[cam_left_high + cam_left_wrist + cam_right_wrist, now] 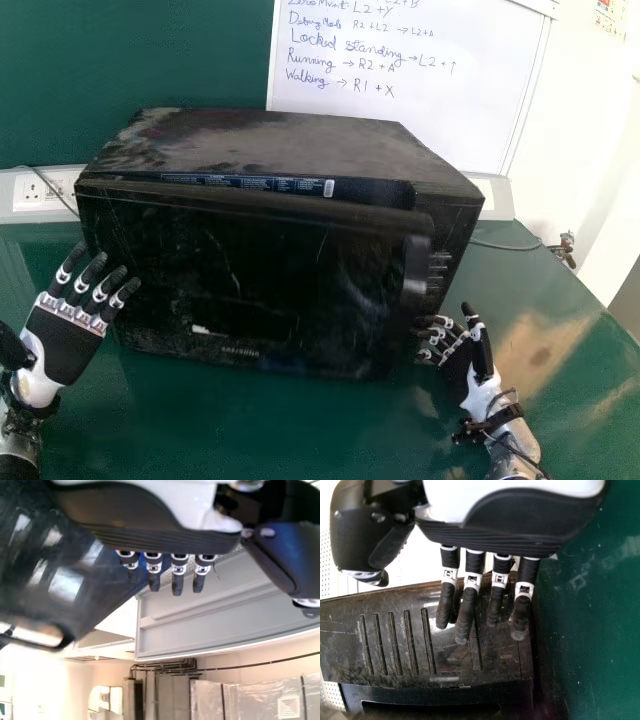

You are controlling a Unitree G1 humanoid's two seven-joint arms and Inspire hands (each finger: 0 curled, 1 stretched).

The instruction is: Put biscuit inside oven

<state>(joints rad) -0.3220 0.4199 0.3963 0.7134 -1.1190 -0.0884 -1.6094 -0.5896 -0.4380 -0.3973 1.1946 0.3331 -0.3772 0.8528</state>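
Observation:
The black oven (240,270) stands in the middle of the head view. Its door looks partly ajar, with a printed strip visible behind the door's top edge. My left hand (62,340) is beside the oven's front left edge, fingers straight and apart; the left wrist view has this hand (178,575) near a dark glossy surface. At the oven's lower right front is my right hand (462,365), its fingers extended towards the control side. In the right wrist view, the right hand (470,600) has loosely straight fingers over the button panel (395,640); whether they touch it I cannot tell.
A green table (240,430) carries the oven. Behind it are a green wall and a whiteboard (400,80) with handwriting. A wall socket (35,190) with a cable is at the left, and another cable (510,243) lies on the right.

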